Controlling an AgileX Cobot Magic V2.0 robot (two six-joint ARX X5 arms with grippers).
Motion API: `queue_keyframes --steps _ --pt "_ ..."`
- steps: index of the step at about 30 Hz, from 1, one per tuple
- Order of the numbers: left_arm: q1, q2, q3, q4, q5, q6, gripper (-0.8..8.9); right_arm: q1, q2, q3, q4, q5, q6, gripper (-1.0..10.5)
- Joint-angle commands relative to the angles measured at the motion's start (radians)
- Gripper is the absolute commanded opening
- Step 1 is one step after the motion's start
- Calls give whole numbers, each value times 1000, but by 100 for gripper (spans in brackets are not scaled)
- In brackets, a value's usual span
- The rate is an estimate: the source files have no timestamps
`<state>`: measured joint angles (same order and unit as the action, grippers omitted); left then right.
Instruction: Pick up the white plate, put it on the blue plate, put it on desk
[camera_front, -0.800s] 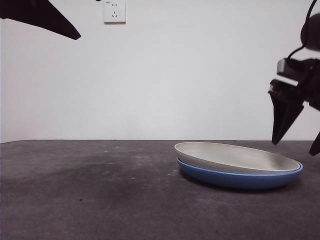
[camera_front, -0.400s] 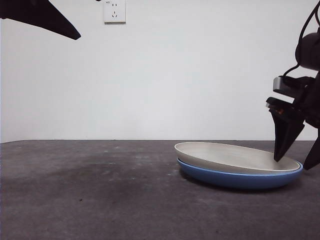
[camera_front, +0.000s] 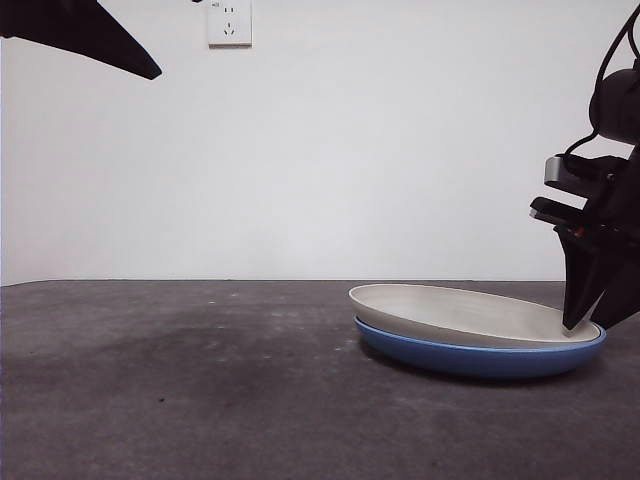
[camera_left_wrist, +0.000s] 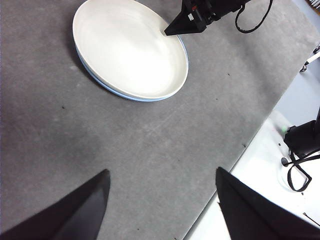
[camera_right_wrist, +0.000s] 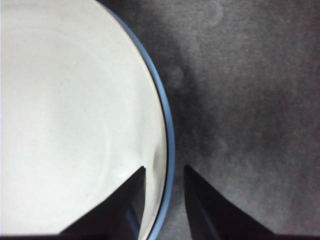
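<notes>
White plate nested in blue plate on desk. Right gripper jaws apart, straddling both rims, nothing clamped. Left gripper open, waiting well apart. Risk: pinch catches blue rim too, lifting or dragging both plates.

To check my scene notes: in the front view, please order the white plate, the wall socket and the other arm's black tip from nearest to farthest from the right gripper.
From the right gripper:
1. White plate, directly at its jaws.
2. Wall socket, high on the wall.
3. Other arm's black tip, top corner.
</notes>
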<state>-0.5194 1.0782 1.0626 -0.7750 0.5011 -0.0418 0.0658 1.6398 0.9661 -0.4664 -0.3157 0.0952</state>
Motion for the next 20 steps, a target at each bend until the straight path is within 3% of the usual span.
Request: queue_keyframes --steps 1,3,20 --pt "-6 7 11 8 5 11 342 4 18 8 2 3 11 63" --pt "-6 7 11 8 5 11 342 4 18 8 3 3 11 8" --pt "-6 7 11 5 5 12 342 3 -73 10 29 -34 81 8"
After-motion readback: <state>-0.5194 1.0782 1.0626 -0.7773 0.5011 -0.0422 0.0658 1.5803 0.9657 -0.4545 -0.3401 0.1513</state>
